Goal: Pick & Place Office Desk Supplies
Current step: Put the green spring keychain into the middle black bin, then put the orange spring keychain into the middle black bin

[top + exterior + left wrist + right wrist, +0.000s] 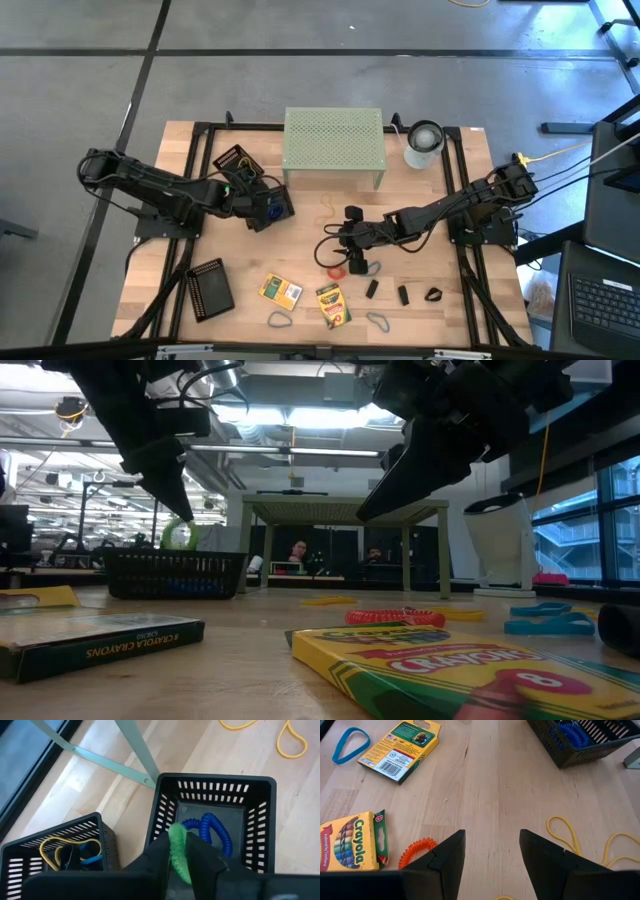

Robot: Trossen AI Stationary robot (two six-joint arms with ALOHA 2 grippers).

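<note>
A: Where is the left arm?
B: It reaches in from the left bench edge, its left gripper (181,857) hanging over a black mesh tray (260,815) near the pale green riser (334,140). Its jaws pinch a green coiled band (177,851), one dark finger on each side, just above the tray's opening.

A: What lies in that tray?
B: A blue coiled band (215,831). A second mesh tray (30,852) just beside it holds yellow loops.

A: And the right arm?
B: It stretches low across the bench from the right, the right gripper (490,852) mid-bench with jaws spread and nothing between them. An orange coiled band (417,849) lies just beside one finger, next to a Crayola crayon box (350,840). A second crayon box (402,747) and a blue rubber band (350,742) lie farther off; yellow loops (567,837) lie on the other side.
</note>
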